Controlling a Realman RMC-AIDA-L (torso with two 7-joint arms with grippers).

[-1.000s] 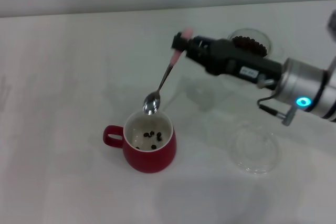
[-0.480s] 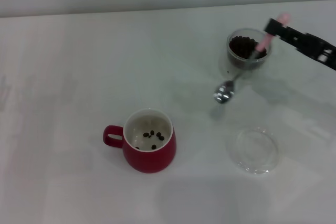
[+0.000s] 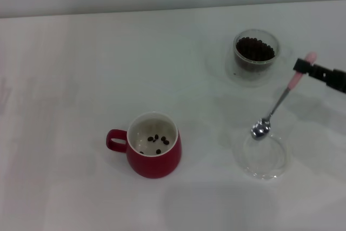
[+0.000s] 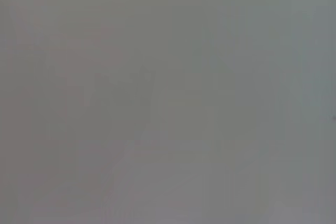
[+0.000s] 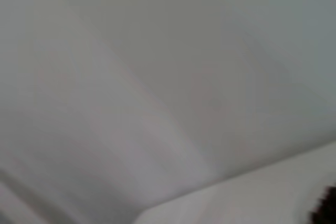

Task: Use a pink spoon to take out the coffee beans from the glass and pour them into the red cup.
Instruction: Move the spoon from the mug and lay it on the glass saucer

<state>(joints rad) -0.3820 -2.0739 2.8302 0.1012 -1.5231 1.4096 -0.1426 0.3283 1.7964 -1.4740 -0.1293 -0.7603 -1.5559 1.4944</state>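
The red cup (image 3: 154, 152) stands left of centre in the head view with several coffee beans (image 3: 157, 139) on its white inside. The glass (image 3: 255, 52) stands at the back right, filled with coffee beans (image 3: 255, 48). My right gripper (image 3: 304, 67) reaches in from the right edge and is shut on the pink spoon (image 3: 278, 104) at its handle's top. The spoon hangs slanted, its metal bowl (image 3: 260, 129) just above the far rim of a flat clear glass dish (image 3: 263, 155). The left gripper is out of view.
The white table (image 3: 81, 79) stretches to a pale wall at the back. The flat dish lies right of the red cup. Both wrist views show blurred grey and white surfaces, the right one also dark coffee beans at its lower right corner.
My right gripper has swung the spoon from above the red cup to the right, past the glass, then toward me to the dish. The arm has drawn back to the right edge.
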